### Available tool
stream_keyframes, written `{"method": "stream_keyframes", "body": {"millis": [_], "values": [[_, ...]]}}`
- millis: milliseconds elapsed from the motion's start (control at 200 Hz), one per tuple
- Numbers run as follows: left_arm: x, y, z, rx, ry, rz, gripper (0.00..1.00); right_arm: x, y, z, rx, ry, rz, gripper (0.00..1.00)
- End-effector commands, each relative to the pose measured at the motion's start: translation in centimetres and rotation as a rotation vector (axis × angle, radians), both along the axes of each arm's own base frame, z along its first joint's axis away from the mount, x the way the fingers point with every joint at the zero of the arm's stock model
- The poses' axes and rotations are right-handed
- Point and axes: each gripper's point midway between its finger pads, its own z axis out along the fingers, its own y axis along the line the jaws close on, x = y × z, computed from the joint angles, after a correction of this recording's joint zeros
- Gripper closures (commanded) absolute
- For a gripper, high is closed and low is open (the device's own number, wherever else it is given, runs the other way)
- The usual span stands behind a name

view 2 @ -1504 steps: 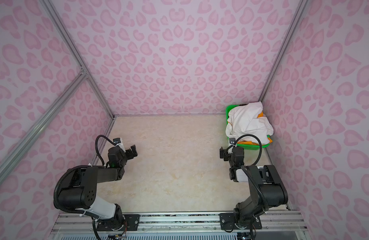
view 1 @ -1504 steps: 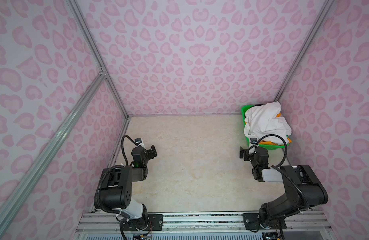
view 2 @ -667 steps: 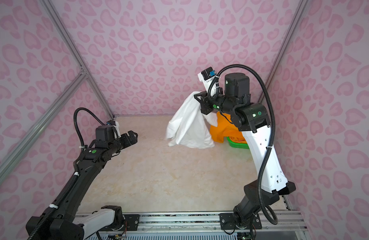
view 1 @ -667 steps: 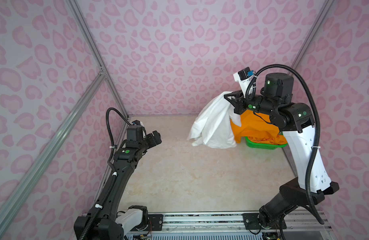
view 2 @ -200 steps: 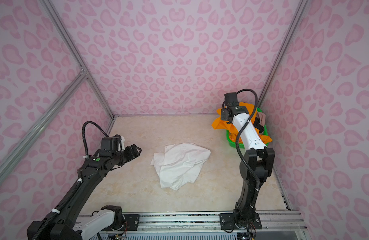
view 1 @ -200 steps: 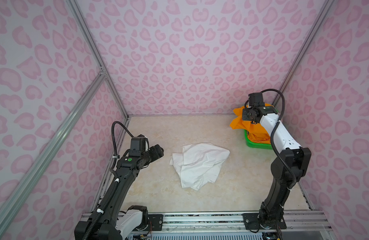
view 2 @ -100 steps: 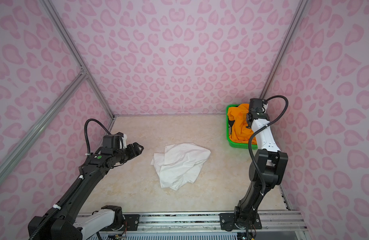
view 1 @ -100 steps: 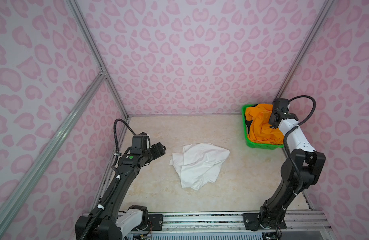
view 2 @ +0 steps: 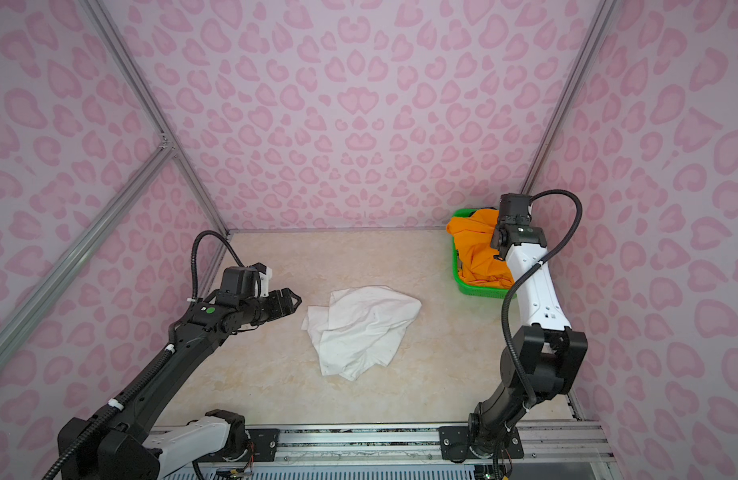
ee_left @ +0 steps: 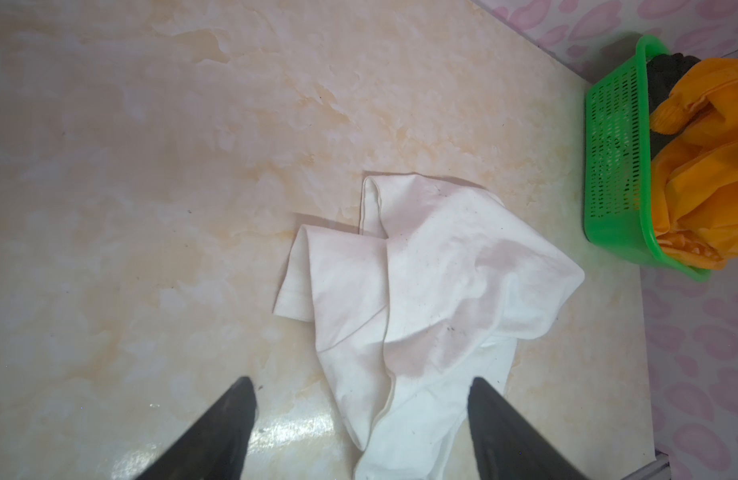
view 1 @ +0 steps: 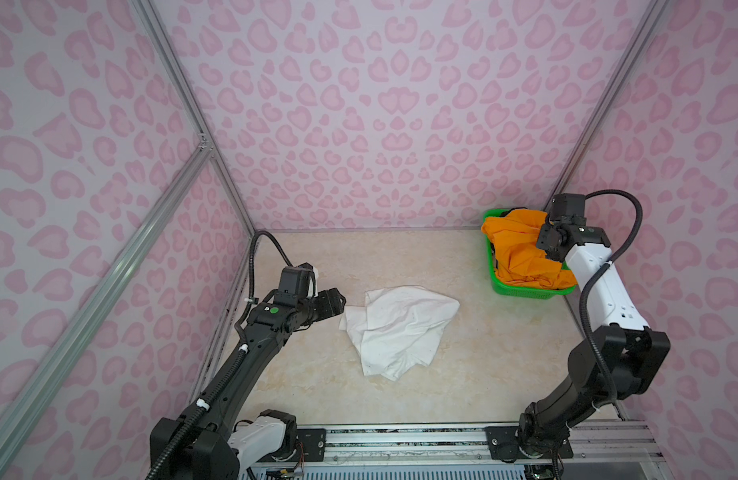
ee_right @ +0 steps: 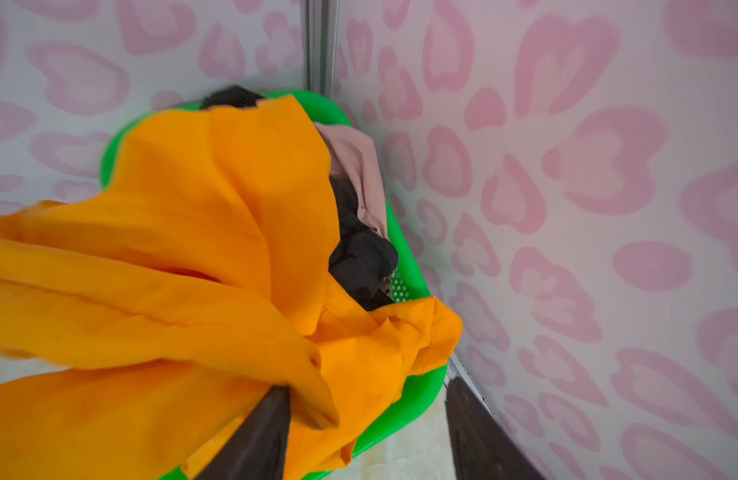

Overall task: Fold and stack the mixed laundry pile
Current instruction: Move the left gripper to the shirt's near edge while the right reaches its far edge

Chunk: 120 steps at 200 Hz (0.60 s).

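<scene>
1. White T-shirt crumpled in the middle of the tabletop, in the same place as a second ago. Seven seconds back, heaped on the green basket in the far right corner.
2. Left gripper nearer the shirt's left edge than a second ago, now just beside it. Fingers spread wide, nothing between them.
3. Orange shorts, a second ago lifted and spread out past the basket's left rim, now slumped back inside, with folds spilling over the rim.
4. Right gripper, a second ago at the basket's left side, now over its right side and against the shorts. Fingers parted, pinching nothing.
5. Right wrist view only: one finger under a loose orange fold, the other clear of cloth. Black knit piece and beige-pink piece tucked behind the shorts on the basket's wall side.
6. Left wrist view only: shirt hem and creases in close detail ahead of the spread fingertips, plus the basket's mesh wall.
7. Both top views: both arms whole, shirt and basket well apart. Beige-pink piece hidden, black piece only a dark scrap at the far rim.
</scene>
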Motion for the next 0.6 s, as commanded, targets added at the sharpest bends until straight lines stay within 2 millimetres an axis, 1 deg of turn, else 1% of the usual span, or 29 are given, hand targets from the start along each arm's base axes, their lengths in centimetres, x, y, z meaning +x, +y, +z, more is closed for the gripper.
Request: {"method": "stream_keyframes", "body": {"millis": [0,65,90,120,130,135,180,190,195,220,230,235,250,260,265,275,295,300,310,335,365,375,390,410,425,450,515,555,595], "values": [[-0.1,-0.2,-0.9,0.018,0.018,-0.002,0.18,-1.7,1.4,1.4,-0.056,0.027,0.053,0.33],[-0.2,-0.5,-1.1,0.013,0.025,-0.01,0.18,-2.4,3.5,1.9,-0.034,0.031,0.128,0.33],[-0.3,-0.7,-1.2,0.012,0.029,-0.015,0.18,-2.6,5.0,1.7,-0.005,0.035,0.186,0.32],[-0.4,-0.9,-1.4,0.012,0.034,-0.024,0.18,-2.8,6.2,1.7,0.026,0.032,0.234,0.32],[-0.4,-1.0,-1.4,0.011,0.035,-0.027,0.18,-3.0,7.2,1.6,0.046,0.03,0.267,0.32],[-0.4,-1.0,-1.5,0.011,0.036,-0.028,0.18,-3.0,7.2,1.6,0.046,0.03,0.267,0.32],[-0.6,-1.4,-1.7,0.01,0.044,-0.043,0.18,-3.5,10.1,1.1,0.113,0.028,0.374,0.32],[-0.6,-1.4,-1.7,0.009,0.045,-0.045,0.18,-3.7,11.0,1.0,0.133,0.027,0.407,0.31],[-0.6,-1.5,-1.8,0.01,0.048,-0.048,0.18,-3.7,11.0,1.0,0.133,0.027,0.407,0.31],[-0.7,-1.7,-1.9,0.009,0.051,-0.058,0.18,-4.0,12.4,0.7,0.168,0.026,0.458,0.31],[-0.8,-1.8,-2.0,0.008,0.054,-0.062,0.18,-4.3,13.6,0.4,0.199,0.029,0.501,0.31],[-0.8,-1.9,-2.0,0.008,0.054,-0.065,0.19,-4.3,13.6,0.4,0.199,0.029,0.501,0.31],[-0.9,-2.0,-2.1,0.007,0.056,-0.071,0.19,-4.5,14.7,0.7,0.225,0.017,0.536,0.3],[-0.9,-2.1,-2.2,0.008,0.059,-0.074,0.19,-4.8,15.3,-0.4,0.243,0.039,0.555,0.3],[-1.0,-2.2,-2.2,0.007,0.06,-0.076,0.2,-5.0,16.1,-0.7,0.27,0.045,0.586,0.3],[-1.0,-2.3,-2.3,0.007,0.063,-0.08,0.2,-5.2,16.6,-0.9,0.281,0.048,0.601,0.3],[-1.1,-2.4,-2.5,0.006,0.066,-0.087,0.21,-5.8,18.3,-1.6,0.329,0.057,0.661,0.3],[-1.1,-2.5,-2.5,0.006,0.067,-0.089,0.21,-5.8,18.3,-1.6,0.329,0.057,0.661,0.3],[-1.2,-2.6,-2.6,0.007,0.071,-0.093,0.21,-6.0,19.0,-1.9,0.346,0.061,0.683,0.3],[-1.3,-2.9,-2.8,0.006,0.075,-0.1,0.22,-6.8,20.9,-3.0,0.391,0.08,0.736,0.3],[-1.4,-3.1,-3.2,0.005,0.082,-0.106,0.23,-7.4,22.2,-3.9,0.416,0.098,0.771,0.3],[-1.4,-3.2,-3.3,0.004,0.084,-0.109,0.23,-7.9,22.9,-4.6,0.427,0.115,0.792,0.3],[-1.4,-3.4,-3.5,0.004,0.088,-0.112,0.24,-8.2,23.4,-5.0,0.433,0.125,0.805,0.3],[-1.5,-3.5,-3.8,0.002,0.094,-0.114,0.25,-8.9,24.4,-6.1,0.437,0.155,0.831,0.3],[-1.5,-3.7,-3.9,0.0,0.095,-0.118,0.26,-9.2,24.8,-6.4,0.437,0.163,0.843,0.3],[-1.6,-4.0,-4.2,-0.001,0.101,-0.122,0.27,-10.0,25.5,-8.0,0.431,0.199,0.855,0.3],[-1.7,-4.6,-4.9,-0.007,0.108,-0.129,0.29,-11.5,26.8,-10.7,0.438,0.263,0.866,0.3],[-1.7,-5.0,-5.3,-0.013,0.111,-0.13,0.3,-12.3,27.3,-11.7,0.445,0.289,0.875,0.3],[-1.6,-5.4,-5.6,-0.018,0.112,-0.131,0.31,-12.8,27.2,-12.6,0.449,0.311,0.857,0.3]]}}
